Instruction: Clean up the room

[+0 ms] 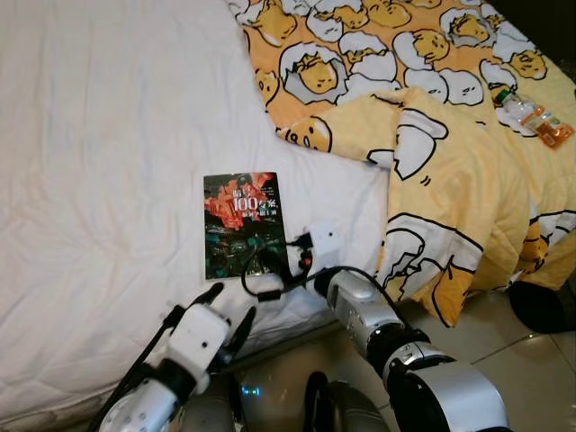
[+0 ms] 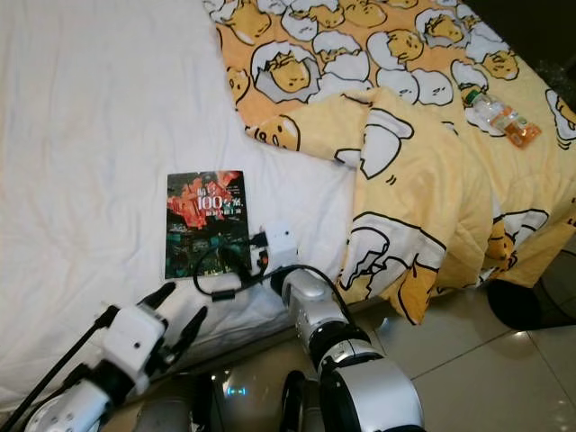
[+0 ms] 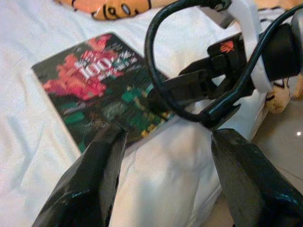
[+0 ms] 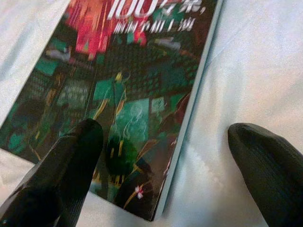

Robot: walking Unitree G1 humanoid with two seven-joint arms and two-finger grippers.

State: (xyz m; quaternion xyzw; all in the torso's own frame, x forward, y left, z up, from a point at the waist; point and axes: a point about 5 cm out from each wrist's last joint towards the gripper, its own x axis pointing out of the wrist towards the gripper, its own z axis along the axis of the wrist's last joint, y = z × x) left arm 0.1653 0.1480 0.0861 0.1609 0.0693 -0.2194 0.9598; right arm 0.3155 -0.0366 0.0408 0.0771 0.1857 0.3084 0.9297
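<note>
Presently right gripper (image 4: 165, 156), fingers spread, straddles the dark glossy paperback book's (image 1: 241, 223) lower corner on white bed sheet (image 1: 108, 162); left gripper (image 1: 227, 308) open nearby.

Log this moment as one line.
right claw: open, straddling book edge | left claw: open, nearby | bottle: on blanket
</note>
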